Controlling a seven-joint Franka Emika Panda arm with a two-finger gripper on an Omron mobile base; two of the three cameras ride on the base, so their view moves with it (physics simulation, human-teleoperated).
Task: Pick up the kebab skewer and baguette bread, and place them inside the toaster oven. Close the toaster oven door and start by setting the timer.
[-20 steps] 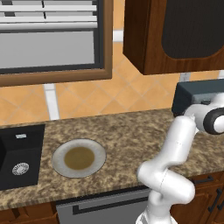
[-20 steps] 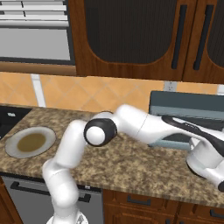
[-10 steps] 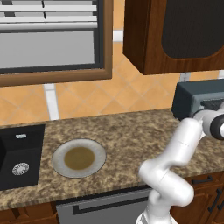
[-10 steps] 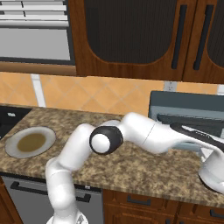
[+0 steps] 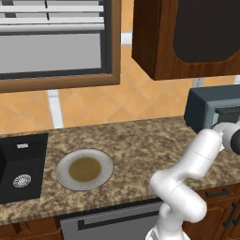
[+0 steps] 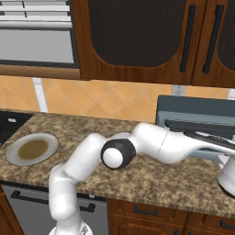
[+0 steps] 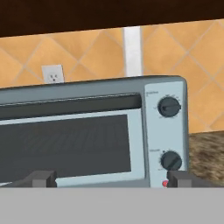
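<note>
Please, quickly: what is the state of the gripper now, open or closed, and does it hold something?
Gripper: open, holding nothing, facing the toaster oven door.

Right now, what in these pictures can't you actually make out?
- Toaster oven, hand view: its window is too dark to show any food inside.
- Knob labels, hand view: too small to read.
- Claw, hand view: only the fingertips show, nothing visible between them.
- Toaster oven's right side, left base view: cut off by the frame edge.

toaster oven (image 7: pixel 87 131) ctrl panel: tiny label above upper knob (image 7: pixel 169 106) – blurred, unreadable | tiny label above lower knob (image 7: pixel 171 160) – same, too small to read | tick marks round upper knob, no nums legible | no other txt/brand readable
</note>
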